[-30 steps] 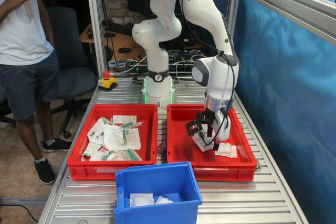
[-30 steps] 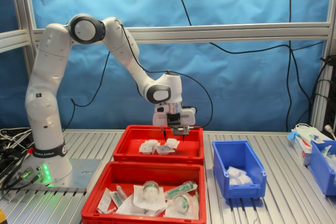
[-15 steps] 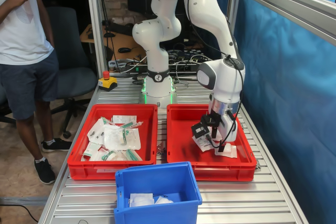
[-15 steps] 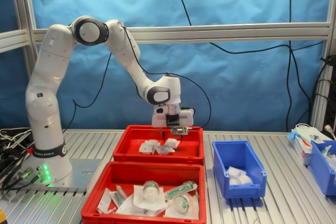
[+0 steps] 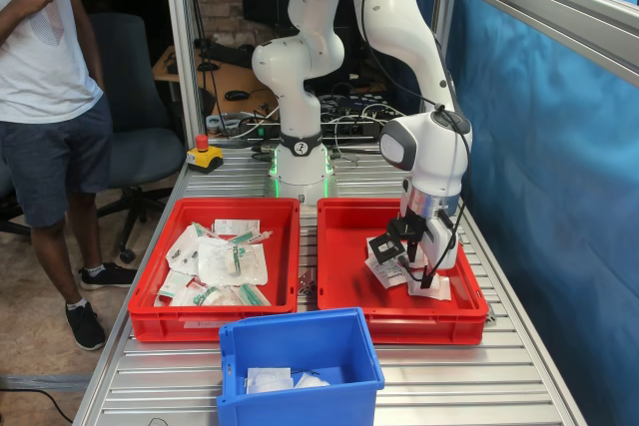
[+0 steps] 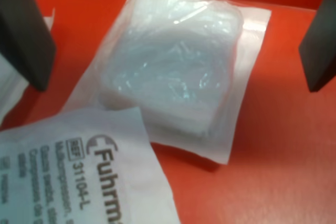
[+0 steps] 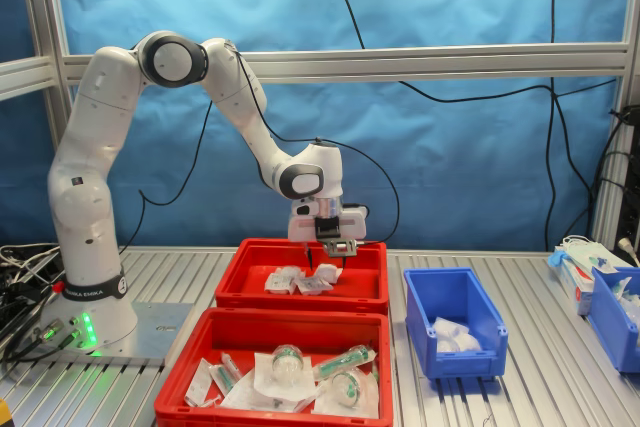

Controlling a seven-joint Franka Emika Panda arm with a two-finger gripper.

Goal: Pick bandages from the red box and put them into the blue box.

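Hand [image 6: 173, 35] spread wide over puffy white square bandage packet [image 6: 173, 72] in shallow red plastic tray [image 5: 344, 286], nothing gripped. Deep blue plastic bin [image 5: 300, 331] already holds some packets; several remain.

Robotics lab, white arm [image 7: 150, 87] bolted to a slatted aluminium bench [image 5: 479, 386], framed by aluminium rails [image 7: 400, 59], blue backdrop [image 7: 450, 7], red emergency stop [image 5: 204, 154] on the bench, cables [image 5: 344, 122], desk and office chair [image 5: 135, 97] behind

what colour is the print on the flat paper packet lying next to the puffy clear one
Dark, nearly black, on white paper; clearest in the wrist view.
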